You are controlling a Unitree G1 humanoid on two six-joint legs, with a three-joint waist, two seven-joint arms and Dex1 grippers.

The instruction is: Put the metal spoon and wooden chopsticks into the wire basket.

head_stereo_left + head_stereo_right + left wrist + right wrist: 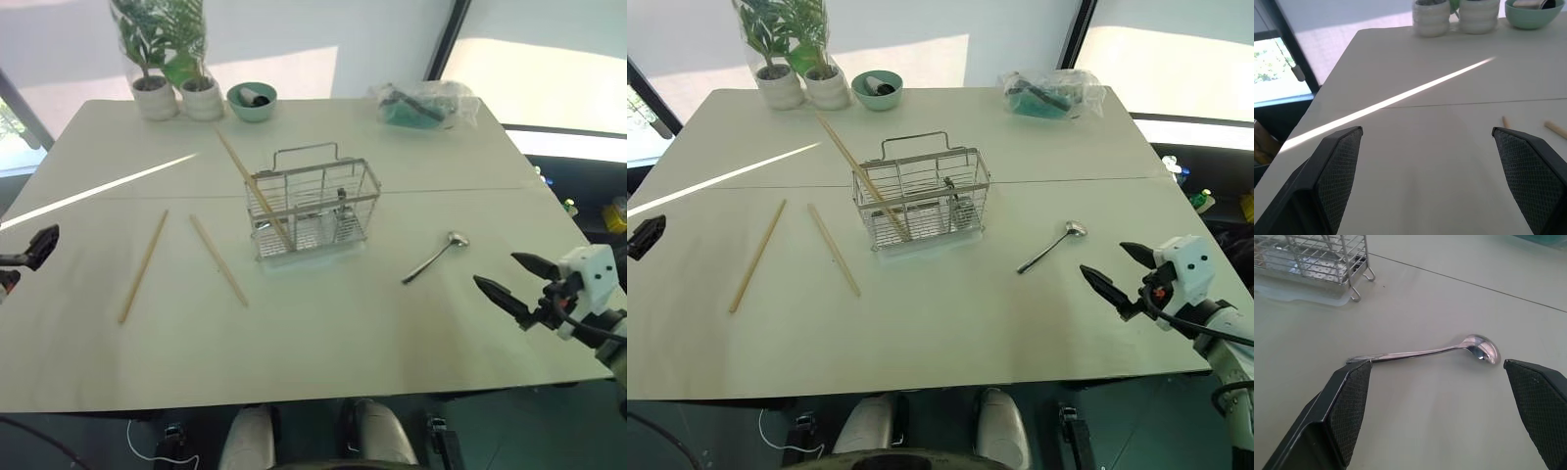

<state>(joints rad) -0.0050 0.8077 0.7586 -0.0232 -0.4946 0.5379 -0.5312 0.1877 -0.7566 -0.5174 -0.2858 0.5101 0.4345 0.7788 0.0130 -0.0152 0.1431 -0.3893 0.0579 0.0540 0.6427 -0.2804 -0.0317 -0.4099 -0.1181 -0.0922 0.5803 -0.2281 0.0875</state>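
The wire basket [313, 211] stands upright in the middle of the table. One wooden chopstick [253, 186] leans inside it, sticking out toward the far left. Two more chopsticks [143, 265] [218, 259] lie flat on the table left of the basket. The metal spoon [436, 257] lies to the basket's right, bowl end away from me. My right gripper [496, 269] hovers open just near-right of the spoon and holds nothing; in the right wrist view the spoon [1425, 352] lies just ahead of its fingertips. My left gripper [1426, 129] is open and empty at the table's left edge, well clear of the chopsticks.
Two potted plants [157, 93] and a green bowl [252, 101] stand along the far edge at the left. A clear plastic bag [423, 103] with dark items lies at the far right. The white table [323, 343] has bare room in front of the basket.
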